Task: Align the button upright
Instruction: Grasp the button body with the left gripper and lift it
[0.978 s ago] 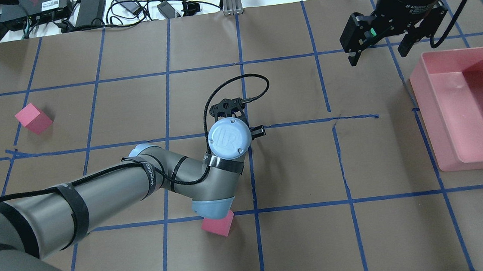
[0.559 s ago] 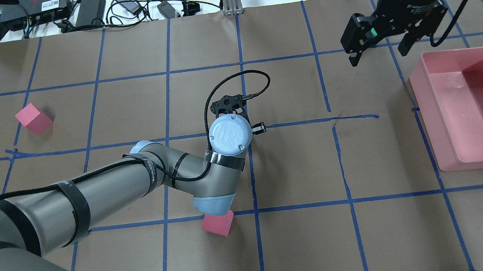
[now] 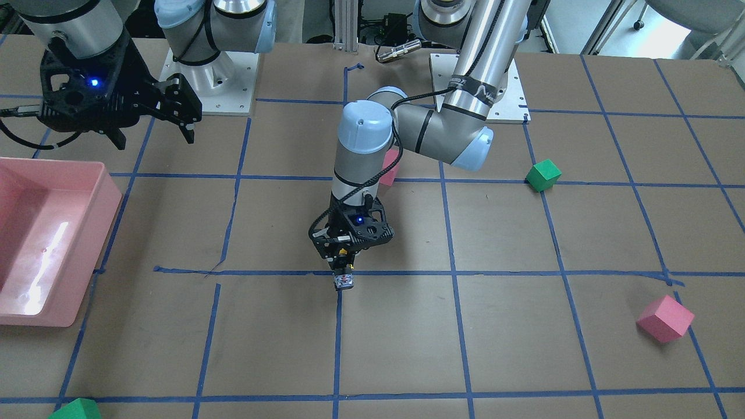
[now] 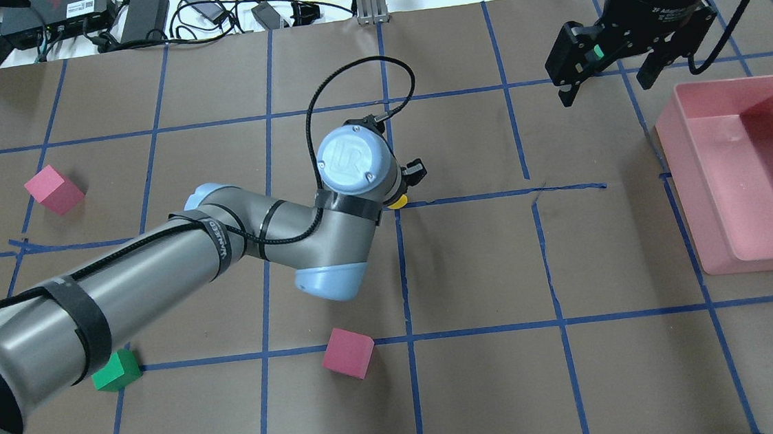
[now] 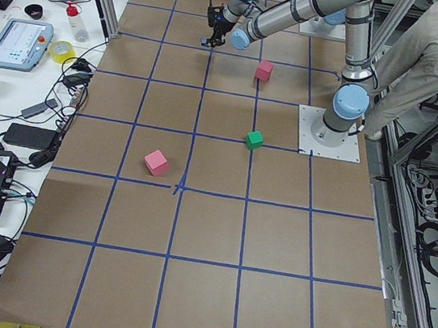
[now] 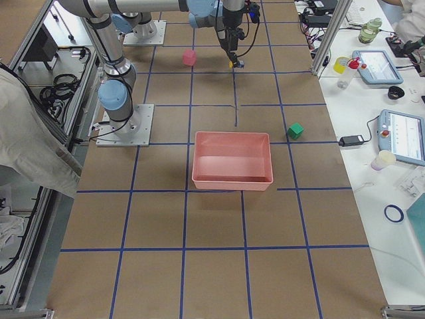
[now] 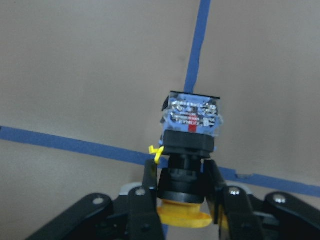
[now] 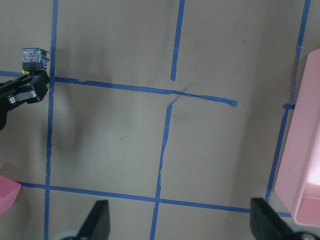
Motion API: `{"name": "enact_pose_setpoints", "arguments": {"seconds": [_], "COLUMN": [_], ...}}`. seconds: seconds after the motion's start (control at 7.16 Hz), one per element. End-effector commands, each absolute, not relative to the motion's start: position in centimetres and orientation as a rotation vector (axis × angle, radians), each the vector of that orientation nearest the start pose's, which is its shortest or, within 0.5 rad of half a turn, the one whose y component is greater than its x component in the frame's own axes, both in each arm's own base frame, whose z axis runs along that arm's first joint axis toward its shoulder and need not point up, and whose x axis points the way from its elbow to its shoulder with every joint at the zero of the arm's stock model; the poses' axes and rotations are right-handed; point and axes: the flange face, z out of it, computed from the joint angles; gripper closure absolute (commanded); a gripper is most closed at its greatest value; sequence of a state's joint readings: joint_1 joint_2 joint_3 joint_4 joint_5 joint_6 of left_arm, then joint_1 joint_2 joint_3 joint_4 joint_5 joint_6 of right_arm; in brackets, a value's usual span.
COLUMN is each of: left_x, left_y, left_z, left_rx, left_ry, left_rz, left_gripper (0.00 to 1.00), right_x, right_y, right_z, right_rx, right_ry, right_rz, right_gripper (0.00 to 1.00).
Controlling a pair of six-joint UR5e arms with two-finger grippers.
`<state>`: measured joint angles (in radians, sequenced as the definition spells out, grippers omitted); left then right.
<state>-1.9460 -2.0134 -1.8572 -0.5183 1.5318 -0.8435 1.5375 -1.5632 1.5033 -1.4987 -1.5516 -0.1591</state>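
Left end effector (image 7: 182,181) points down, clamping the button (image 7: 193,116).

We show the brown counter (image 4: 483,389), gridded with blue tape. On it lie a far pink cube (image 4: 54,190), a near pink cube (image 4: 347,353), two green cubes (image 4: 116,371) and an open pink bin (image 4: 694,186), all well apart.

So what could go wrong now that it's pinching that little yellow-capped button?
The left gripper grips the button only by its narrow black neck, so it might slip or twist. Its base block points at the table; released crooked or too high, it could topple.
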Motion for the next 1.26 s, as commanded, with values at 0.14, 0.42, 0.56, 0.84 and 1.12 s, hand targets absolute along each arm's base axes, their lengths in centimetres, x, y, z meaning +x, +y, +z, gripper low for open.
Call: {"name": "enact_pose_setpoints", "arguments": {"seconds": [0.14, 0.42, 0.56, 0.84, 1.12], "left_x": [-28.5, -29.0, -29.5, -28.2, -25.7], "left_y": [-53.5, -52.5, -52.2, -52.6, -52.0], "left_z": [23.1, 22.0, 21.0, 20.7, 19.3], "left_rx": [-1.736, -1.911, -1.981, -2.080, -2.140], "left_ry": [3.046, 2.884, 2.831, 2.813, 2.797], "left_rz": [0.234, 0.582, 0.716, 0.976, 1.124], "left_gripper": [1.00, 1.00, 1.00, 1.00, 1.00], "right_x": [11.9, 11.9, 12.0, 12.0, 12.0], "right_y": [-49.7, -49.7, -49.7, -49.7, -49.7], "right_z": [51.0, 50.9, 50.6, 50.6, 50.6], "right_rx": [-0.198, -0.196, -0.198, -0.203, -0.200], "right_ry": [3.114, 3.114, 3.112, 3.109, 3.109], "right_rz": [0.016, 0.021, 0.028, 0.020, 0.018], "right_gripper": [0.00, 0.00, 0.00, 0.00, 0.00]}}
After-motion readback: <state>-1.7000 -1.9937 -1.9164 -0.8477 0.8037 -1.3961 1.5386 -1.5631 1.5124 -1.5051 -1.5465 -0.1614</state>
